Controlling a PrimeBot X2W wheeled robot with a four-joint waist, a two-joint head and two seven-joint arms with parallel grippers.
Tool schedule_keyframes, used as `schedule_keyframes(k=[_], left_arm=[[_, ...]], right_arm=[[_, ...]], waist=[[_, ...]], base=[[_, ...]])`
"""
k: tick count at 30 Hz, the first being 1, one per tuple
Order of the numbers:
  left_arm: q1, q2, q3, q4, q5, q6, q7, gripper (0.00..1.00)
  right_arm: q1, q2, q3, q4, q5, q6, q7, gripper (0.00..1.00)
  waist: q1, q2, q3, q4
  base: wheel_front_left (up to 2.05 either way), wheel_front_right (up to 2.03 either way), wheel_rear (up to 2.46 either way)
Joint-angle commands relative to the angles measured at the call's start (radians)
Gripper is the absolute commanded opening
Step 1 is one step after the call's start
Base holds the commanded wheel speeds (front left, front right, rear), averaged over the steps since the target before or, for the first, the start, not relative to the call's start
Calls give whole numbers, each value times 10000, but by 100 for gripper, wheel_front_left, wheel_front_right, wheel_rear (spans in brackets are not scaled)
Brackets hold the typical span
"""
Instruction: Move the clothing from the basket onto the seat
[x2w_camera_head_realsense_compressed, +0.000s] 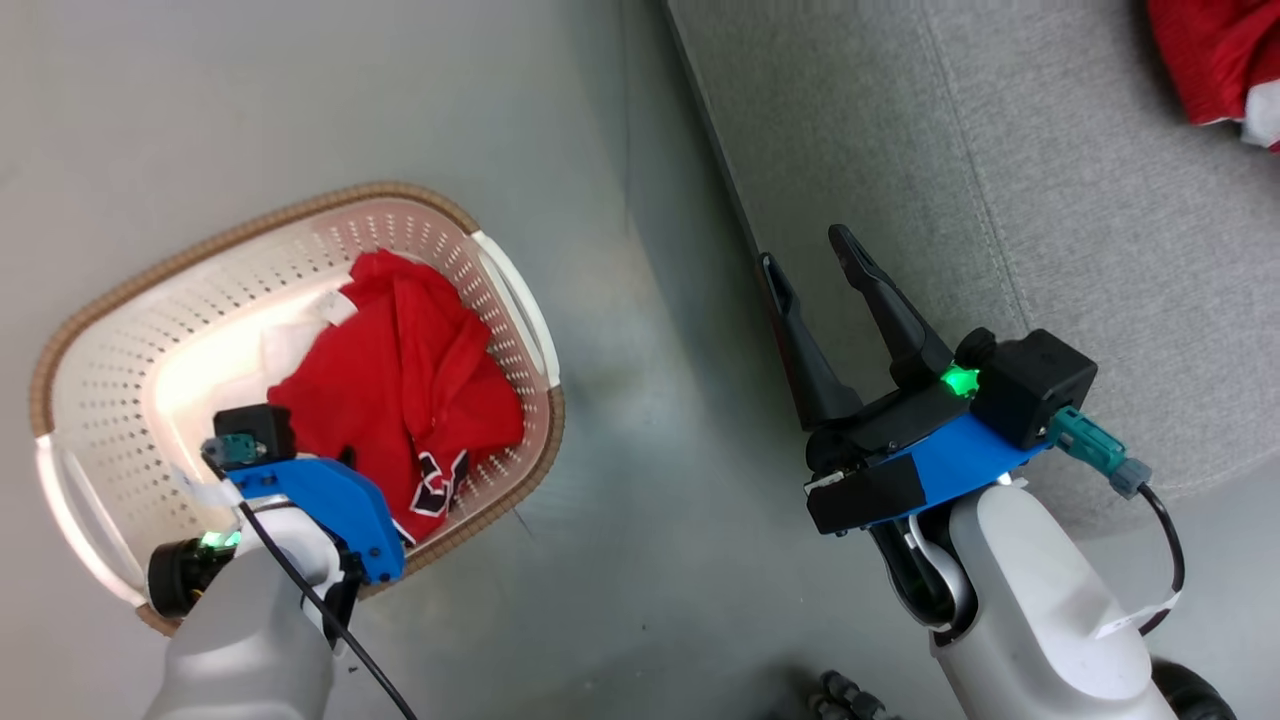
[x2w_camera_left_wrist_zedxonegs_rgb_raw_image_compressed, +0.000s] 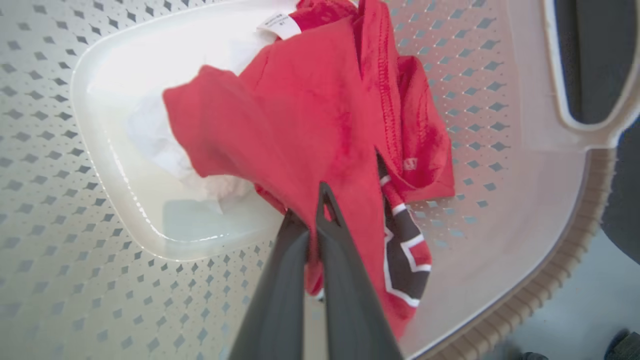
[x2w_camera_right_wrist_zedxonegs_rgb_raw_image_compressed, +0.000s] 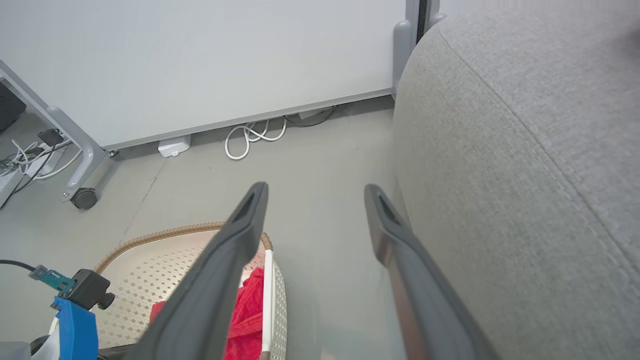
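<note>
Pinching a fold of the red garment, our left hand sits down inside the basket, its two fingers drawn narrow with red cloth caught in the slit between them. The garment spreads ahead of the fingertips and to both sides, crumpled, with no clear long axis. Its black-and-white lettering hangs just right of the fingers, and a white layer lies beneath, to their left. Whether that white belongs to the same garment we cannot tell.

What the coming move turns on: the seat lies well off to the left hand's right, across a strip of floor, with the basket's wall and white handle rising between. We judge the lift must clear that wall before swinging over. Our right hand hangs wide open and empty just beside the seat's front edge, far nearer the seat than the left, yet apart from the basket. A second red garment lies on the seat, beyond the right hand's fingertips and to their right. One risk, as we judge it: trailing cloth may snag the handle on the way up.
</note>
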Motion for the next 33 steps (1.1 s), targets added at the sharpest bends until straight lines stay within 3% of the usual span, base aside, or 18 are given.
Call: schedule_keyframes(k=[1,16,24,33], left_arm=[[119,-70,-125,9,96,-85,-130,0],[860,-772,-1268,-716,-16,-373,-818,0],[1632,-873,-2895,-2369,-998,-381,-976,0],[1345,-869,-4437,-3466,-1556,-381,-1126,0]], right_arm=[[-39,21,-35,93,-103,1,-53,100],[550,13,67,972,-280,1,-19,100],[1331,10,-289,1258,-388,2,288,100],[2048,10,-568,1069,-411,1,593,100]], waist=[[0,0,-580,175],[0,0,-3613,1031],[0,0,-5257,1728],[0,0,-6233,2395]], base=[[0,0,0],[0,0,0],[0,0,0],[0,0,0]])
